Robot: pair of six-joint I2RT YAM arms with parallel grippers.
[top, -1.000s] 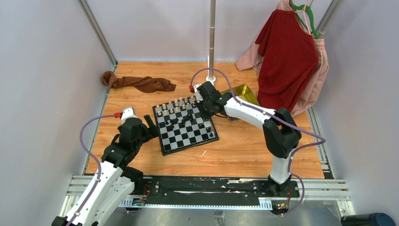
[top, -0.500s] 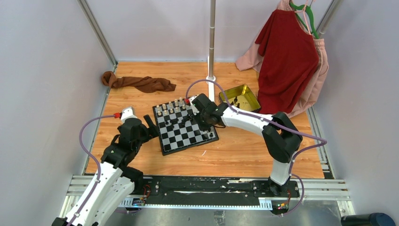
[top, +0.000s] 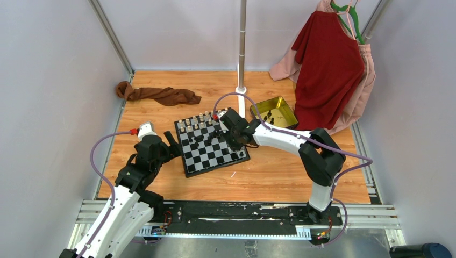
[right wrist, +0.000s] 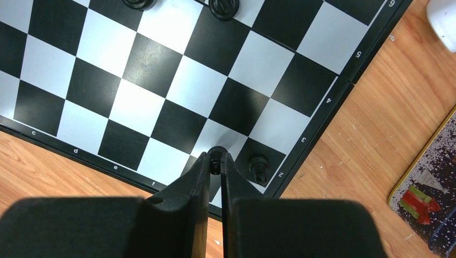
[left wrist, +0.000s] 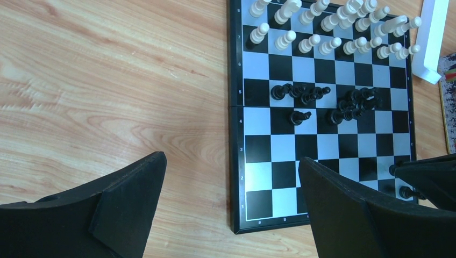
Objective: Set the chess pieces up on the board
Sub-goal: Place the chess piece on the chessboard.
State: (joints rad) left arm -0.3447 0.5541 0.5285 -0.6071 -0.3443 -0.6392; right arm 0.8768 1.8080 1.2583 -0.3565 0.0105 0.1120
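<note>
Right wrist view: a small black piece point(right wrist: 216, 156) with a rounded head is pinched between the tips of the right claw point(right wrist: 215, 161), whose matte black fingers stand almost together. It sits over the squares near a corner of the board point(right wrist: 258, 62). Whether its base touches the surface cannot be told. A second black piece point(right wrist: 258, 165) stands upright just beside it, on a dark square by the border.

The board is flat and glossy, checkered black and white inside a thin black rim printed with letters and numbers. It lies on the wooden table point(left wrist: 107, 80) between the two arms.

Left wrist view: cream pieces point(left wrist: 322, 32) stand in two rows along the far edge. A loose cluster of black pieces point(left wrist: 328, 102) sits mid-board, all of them standing upright.

The left claw point(left wrist: 231, 164) is spread wide and empty at the board's near edge.

Top view: a square gold tin point(top: 274, 110) lies just beyond the board. A crumpled brown cloth point(top: 158, 95) lies at the far left. A red garment point(top: 328, 64) hangs at the far right.
</note>
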